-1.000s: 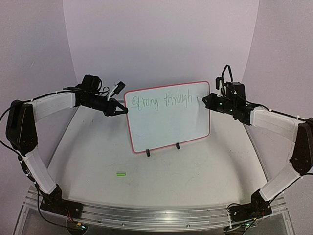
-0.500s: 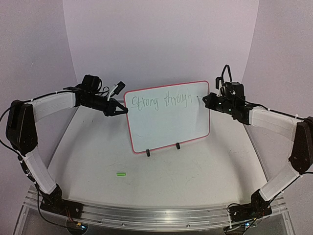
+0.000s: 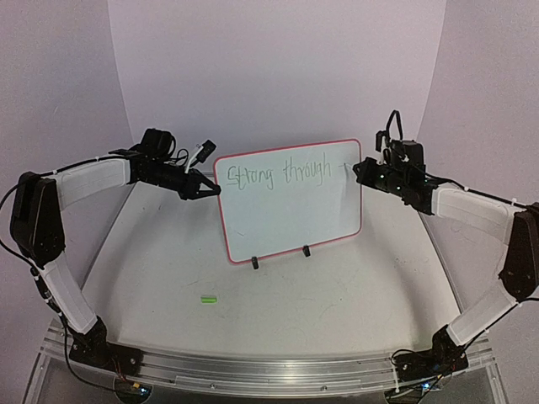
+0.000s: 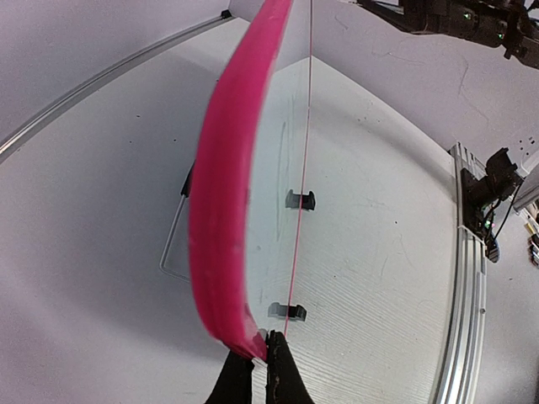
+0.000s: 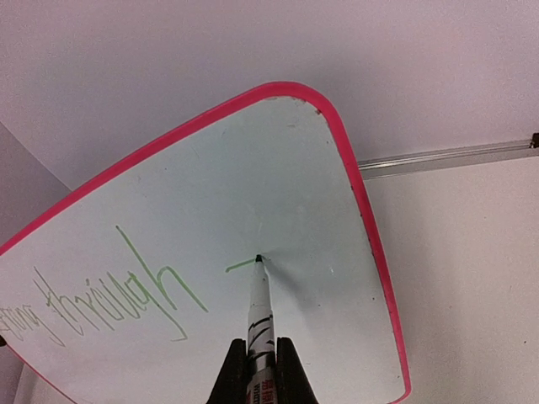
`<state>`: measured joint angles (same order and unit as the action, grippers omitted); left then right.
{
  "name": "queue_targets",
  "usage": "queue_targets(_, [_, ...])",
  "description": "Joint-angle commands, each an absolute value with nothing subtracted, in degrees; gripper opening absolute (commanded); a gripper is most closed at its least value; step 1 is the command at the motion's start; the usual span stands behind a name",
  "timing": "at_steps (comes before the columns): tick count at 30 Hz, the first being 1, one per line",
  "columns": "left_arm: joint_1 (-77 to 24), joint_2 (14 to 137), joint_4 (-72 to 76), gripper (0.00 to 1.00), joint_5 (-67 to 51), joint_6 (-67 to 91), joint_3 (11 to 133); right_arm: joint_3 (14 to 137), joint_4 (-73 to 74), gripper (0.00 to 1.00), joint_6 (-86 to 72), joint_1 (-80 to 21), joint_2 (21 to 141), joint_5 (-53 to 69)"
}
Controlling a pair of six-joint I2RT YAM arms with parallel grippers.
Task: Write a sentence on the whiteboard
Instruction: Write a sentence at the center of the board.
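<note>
With my left gripper (image 4: 259,360) pinched on the edge of the board (image 3: 290,200), upright on the table (image 3: 160,252), and my right gripper (image 5: 257,347) clamped on the marker (image 5: 259,296), tip touching just past "through", I judged light, steady strokes best.

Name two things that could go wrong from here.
The marker tip sits near the right frame of the whiteboard, so the next word may run out of room. The left gripper pinches only the opposite edge, and the board stands on small clip feet; pen pressure might twist or tip it.
</note>
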<state>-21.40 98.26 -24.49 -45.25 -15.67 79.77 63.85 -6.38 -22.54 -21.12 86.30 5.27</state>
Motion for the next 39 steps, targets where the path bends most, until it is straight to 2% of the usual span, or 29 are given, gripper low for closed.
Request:
queue_targets(1, [-22.5, 99.7, -29.9, 0.00, -41.1, -20.3, 79.5, 64.2, -8.3, 0.00, -23.2, -20.9, 81.9, 6.2])
queue_targets(16, [-22.6, 99.6, -30.0, 0.00, -41.1, -20.4, 79.4, 69.7, -8.8, 0.00, -21.8, -20.8, 88.0, 6.7])
queue_targets(39, [-22.6, 99.9, -29.8, 0.00, -41.3, -20.3, 79.5, 61.1, -9.1, 0.00, -24.2, -20.8, 85.9, 5.8])
